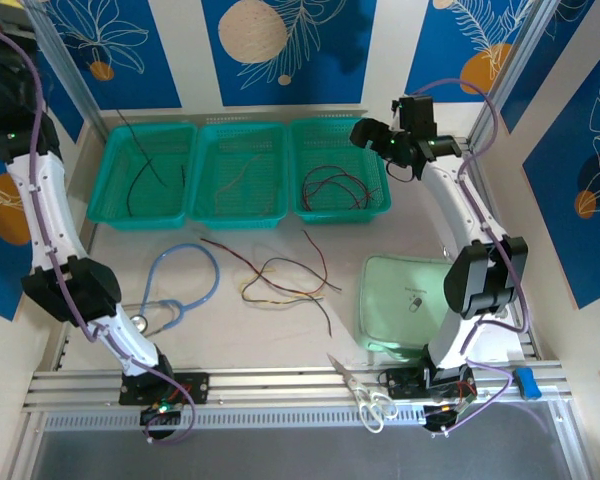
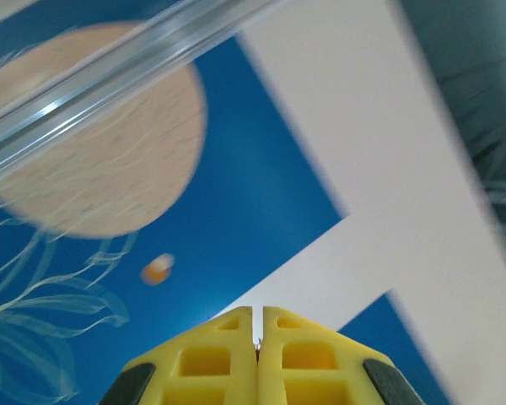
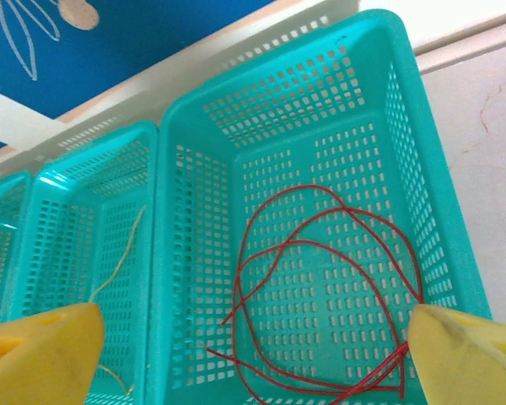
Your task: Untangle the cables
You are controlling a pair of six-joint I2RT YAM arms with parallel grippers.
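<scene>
- Three teal baskets are sitting in a row along the far edge of the table (image 1: 230,330): left basket (image 1: 140,224), middle basket (image 1: 238,222), right basket (image 1: 340,215).
- Black cables (image 1: 140,165) are lying in the left basket, a yellow cable (image 1: 242,180) in the middle basket, and looped red cables (image 1: 335,188) in the right basket.
- Tangled cables (image 1: 285,280) in red, black and yellow are lying mid-table, between the baskets and the near edge, crossing over each other.
- Right gripper (image 3: 255,354) is hovering above the right basket. Its yellow fingers are spread wide with nothing between them, and the red cables are lying loose below.
- Left gripper (image 2: 257,354) is pointing up at the blue wall panel (image 2: 261,211). Its fingers are pressed together, and I can't make out anything between them.
- Light-blue stethoscope (image 1: 180,285) is lying toward the table's left edge, near the tangle and not touching it.
- Scissors (image 1: 365,395) are resting at the near edge, right of centre.
- Pale green tray (image 1: 400,300) is sitting toward the near right corner, beside the right arm.
</scene>
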